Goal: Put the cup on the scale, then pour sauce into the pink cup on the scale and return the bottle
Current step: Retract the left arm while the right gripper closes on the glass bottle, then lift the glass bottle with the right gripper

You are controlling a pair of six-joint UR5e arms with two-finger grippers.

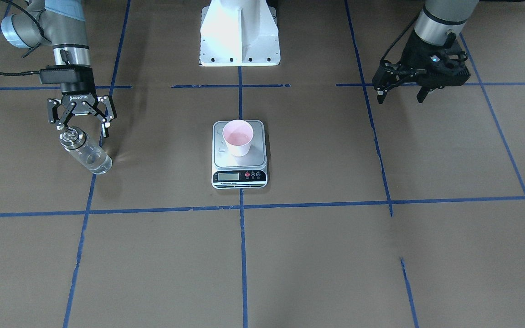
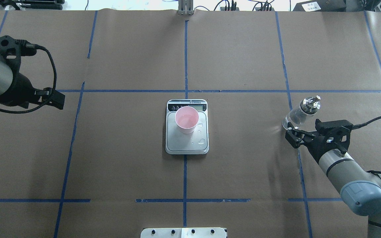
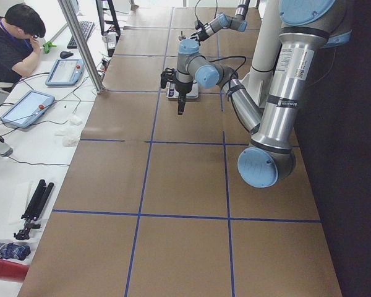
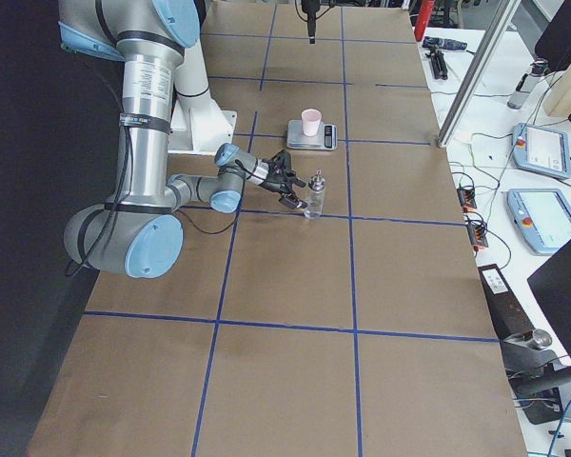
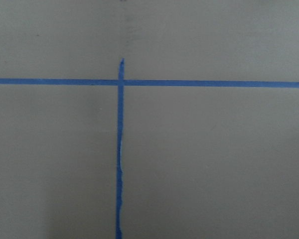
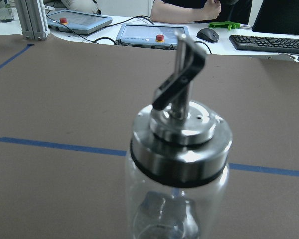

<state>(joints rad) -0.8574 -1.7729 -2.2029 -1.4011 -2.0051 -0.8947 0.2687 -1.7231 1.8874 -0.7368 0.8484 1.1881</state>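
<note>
At the table (image 1: 317,255) centre, the cup (image 1: 238,136) stands upright on the scale (image 1: 239,175) platform, with liquid visible inside. Right gripper (image 1: 82,130): jaws spread wide, holding nothing; the bottle (image 1: 87,152) stands on the table just beyond its fingertips. Left gripper (image 1: 400,98): jaws open, empty, well apart from the scale.

Cup (image 2: 187,119): pale pink, tapered, upright, roughly mid-platform on scale (image 2: 187,145); glossy liquid layer inside.
Scale: flat, silver-grey platform, black display strip facing away from robot; clear droplets on platform beside cup.
Bottle (image 1: 84,152): clear glass, silver collar, spout on top; upright on table, robot's right side, well apart from scale.
Sauce (image 1: 97,163): colourless, low in bottle.
</note>
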